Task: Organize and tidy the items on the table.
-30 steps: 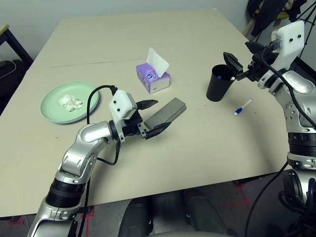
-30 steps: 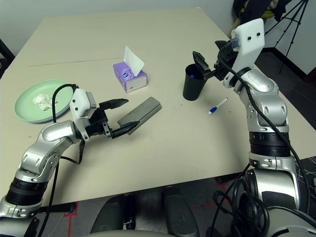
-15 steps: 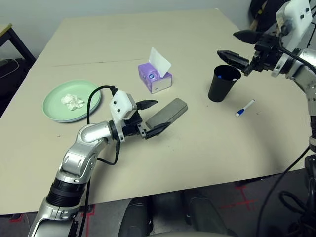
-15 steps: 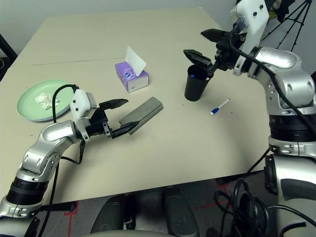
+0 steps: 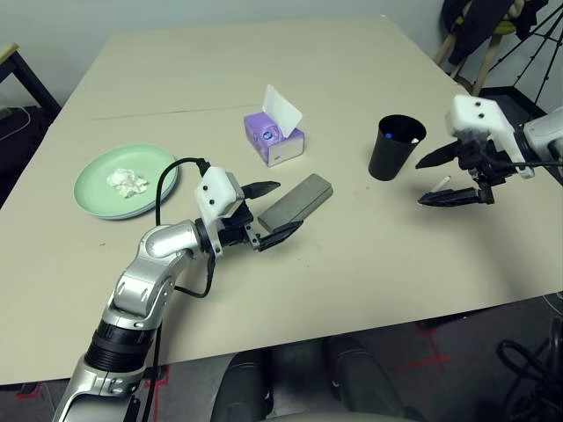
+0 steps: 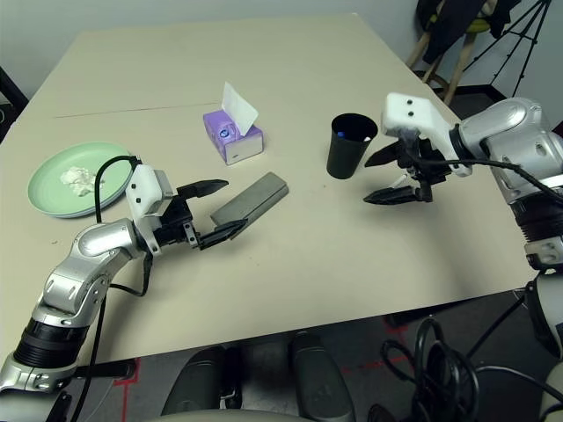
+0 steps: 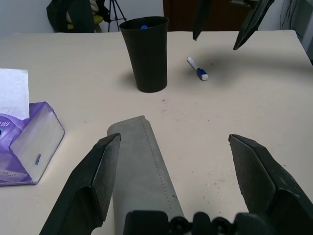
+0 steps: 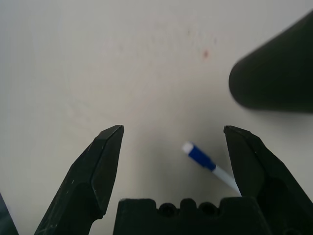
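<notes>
We hold our right claw [image 6: 398,178] spread wide and empty, angled down over the white blue-tipped pen [image 8: 208,165] that lies flat on the tabletop [image 5: 369,264] just beside the black cup [image 5: 395,147]. The risk here is the pen itself: it is thin and lies low, so if we close too high we catch nothing, and if one finger meets it first it will likely roll or skid away, perhaps toward the near edge. The cup stands close enough that a careless sweep of our wrist could tip it and spill the two pens already inside. Our left claw [image 7: 183,171] is also wide open, held well above the table near the grey glasses case [image 5: 295,200] without gripping it; any drift downward there could nudge the case askew toward the purple tissue box [image 5: 274,137].
</notes>
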Robot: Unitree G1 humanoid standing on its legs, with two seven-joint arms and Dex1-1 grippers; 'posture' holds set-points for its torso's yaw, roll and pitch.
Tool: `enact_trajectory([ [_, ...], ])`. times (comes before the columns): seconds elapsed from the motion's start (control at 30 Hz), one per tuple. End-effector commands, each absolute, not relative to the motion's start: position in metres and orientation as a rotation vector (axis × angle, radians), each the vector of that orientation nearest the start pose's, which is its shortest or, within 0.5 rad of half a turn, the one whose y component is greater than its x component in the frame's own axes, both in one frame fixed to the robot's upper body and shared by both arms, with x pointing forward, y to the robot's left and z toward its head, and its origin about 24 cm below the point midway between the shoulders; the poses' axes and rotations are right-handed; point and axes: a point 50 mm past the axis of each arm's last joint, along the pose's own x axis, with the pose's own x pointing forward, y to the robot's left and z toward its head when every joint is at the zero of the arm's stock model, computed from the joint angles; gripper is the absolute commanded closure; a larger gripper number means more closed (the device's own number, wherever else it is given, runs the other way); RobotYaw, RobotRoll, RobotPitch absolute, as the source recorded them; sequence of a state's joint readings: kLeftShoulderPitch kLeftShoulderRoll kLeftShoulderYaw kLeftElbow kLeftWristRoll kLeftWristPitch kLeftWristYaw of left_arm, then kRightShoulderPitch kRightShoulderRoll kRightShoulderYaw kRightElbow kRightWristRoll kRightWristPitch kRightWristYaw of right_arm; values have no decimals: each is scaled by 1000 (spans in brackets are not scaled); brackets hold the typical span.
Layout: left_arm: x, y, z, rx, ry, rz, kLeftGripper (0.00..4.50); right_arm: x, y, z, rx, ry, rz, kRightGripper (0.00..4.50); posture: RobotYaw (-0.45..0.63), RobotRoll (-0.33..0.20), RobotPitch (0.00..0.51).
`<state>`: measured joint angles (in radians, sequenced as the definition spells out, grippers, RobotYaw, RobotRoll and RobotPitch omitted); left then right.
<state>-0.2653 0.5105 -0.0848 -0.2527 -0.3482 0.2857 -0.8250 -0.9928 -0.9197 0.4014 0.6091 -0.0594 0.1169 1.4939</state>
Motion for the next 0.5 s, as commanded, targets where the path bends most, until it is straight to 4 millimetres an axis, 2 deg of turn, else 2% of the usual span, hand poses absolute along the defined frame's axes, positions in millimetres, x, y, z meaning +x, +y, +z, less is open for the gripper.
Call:
enact_trajectory([
  [0.03,265,149,136,258,-62,-1021,0,351,-255,204,-1074,696,1109,23,-38,0,110],
  [0.23,264,150,137,259,-61,-1015,0,366,-243,200,-1273,773,1142,23,-13,0,121],
  [0.5,259,151,138,258,-57,-1004,0,373,-232,196,-1467,797,1207,23,5,0,139],
])
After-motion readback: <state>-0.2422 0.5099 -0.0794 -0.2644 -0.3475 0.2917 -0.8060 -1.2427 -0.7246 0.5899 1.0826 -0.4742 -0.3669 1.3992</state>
